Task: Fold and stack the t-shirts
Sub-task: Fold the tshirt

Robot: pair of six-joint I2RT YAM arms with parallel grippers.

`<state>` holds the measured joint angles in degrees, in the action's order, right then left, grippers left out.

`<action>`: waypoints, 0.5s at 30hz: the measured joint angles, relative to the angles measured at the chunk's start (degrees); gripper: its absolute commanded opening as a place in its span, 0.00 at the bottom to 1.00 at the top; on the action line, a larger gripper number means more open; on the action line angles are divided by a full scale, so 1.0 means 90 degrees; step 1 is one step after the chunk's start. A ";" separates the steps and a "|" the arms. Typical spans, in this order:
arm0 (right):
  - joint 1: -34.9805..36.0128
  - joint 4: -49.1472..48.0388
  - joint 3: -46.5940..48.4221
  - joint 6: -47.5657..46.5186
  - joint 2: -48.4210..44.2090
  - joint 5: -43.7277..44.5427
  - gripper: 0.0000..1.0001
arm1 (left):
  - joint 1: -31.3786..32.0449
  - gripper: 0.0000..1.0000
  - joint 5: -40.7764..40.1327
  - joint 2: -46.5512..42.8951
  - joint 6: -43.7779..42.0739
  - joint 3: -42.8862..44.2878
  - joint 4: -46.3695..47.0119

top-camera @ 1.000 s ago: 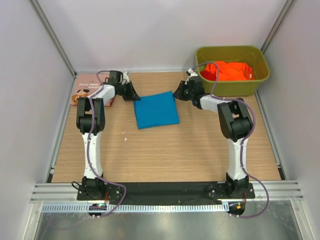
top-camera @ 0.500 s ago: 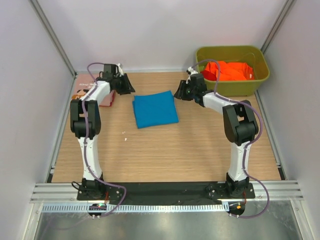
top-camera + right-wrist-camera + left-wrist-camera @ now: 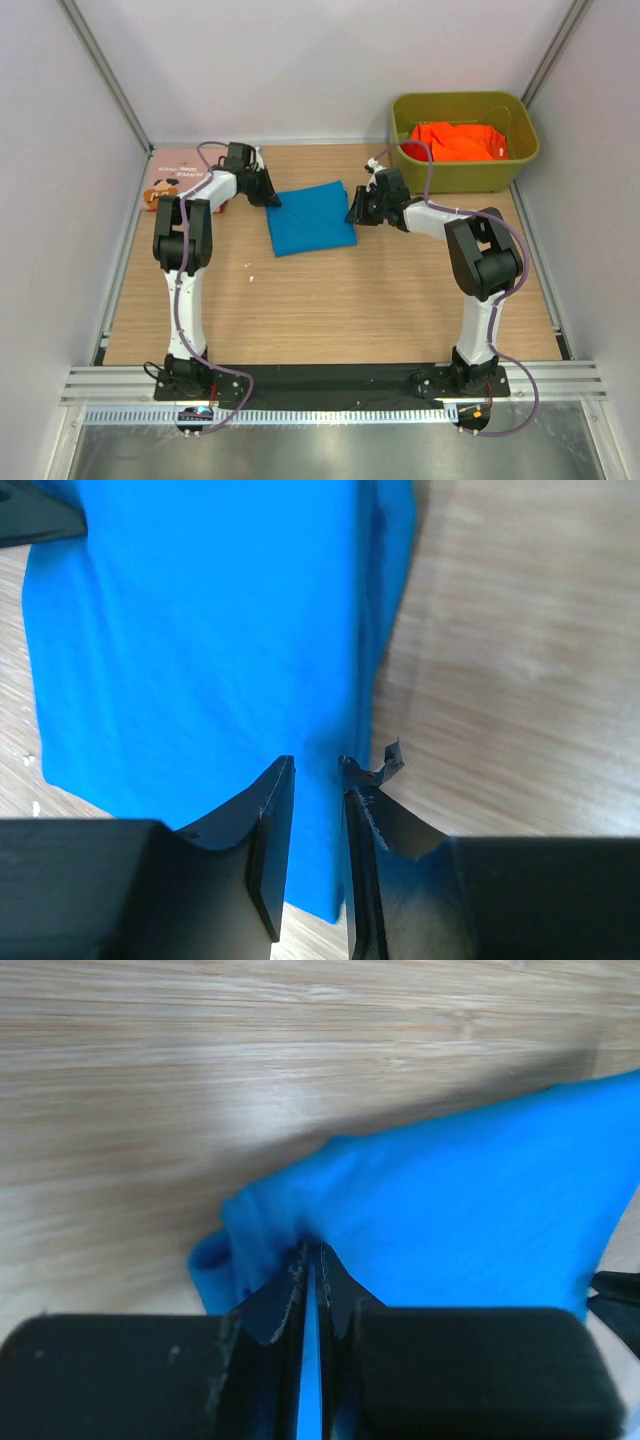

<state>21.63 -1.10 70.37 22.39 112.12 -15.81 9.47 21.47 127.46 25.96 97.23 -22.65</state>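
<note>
At the far left back corner of the table [image 3: 330, 300], a pink t-shirt [image 3: 172, 180] is seen lying flat. Just to its right, the left gripper [image 3: 312, 1260] is pressed shut on the bunched back-left corner of the folded blue t-shirt [image 3: 310, 218], which is spread mid-table. At that shirt's right edge the right gripper [image 3: 318, 780] is set with jaws narrowly apart and cloth between them; whether it is gripped cannot be told. At the far right, an orange t-shirt [image 3: 460, 140] is heaped in the green bin [image 3: 470, 176].
</note>
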 measured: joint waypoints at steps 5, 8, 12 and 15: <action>0.0015 -0.0109 -0.0452 0.0104 0.0000 0.0029 0.31 | -0.0141 0.09 0.0017 0.0403 0.0070 0.0503 -0.0138; 0.0097 -0.0335 -0.0724 0.0231 -0.0068 0.0131 0.31 | -0.0194 0.11 -0.0109 0.0393 0.0075 0.0588 -0.0165; 0.0328 -0.0498 -0.1234 0.0432 -0.0425 0.0299 0.31 | -0.0219 0.14 -0.0168 0.0126 0.0141 0.0359 -0.0180; 0.0471 -0.0449 -0.1433 0.0554 -0.0651 0.0403 0.31 | -0.0197 0.14 -0.0119 -0.0483 0.0274 -0.0119 -0.0185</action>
<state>25.87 -5.15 57.47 27.38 106.26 -12.19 7.70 20.40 123.11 28.42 96.16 -24.32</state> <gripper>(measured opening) 0.308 0.144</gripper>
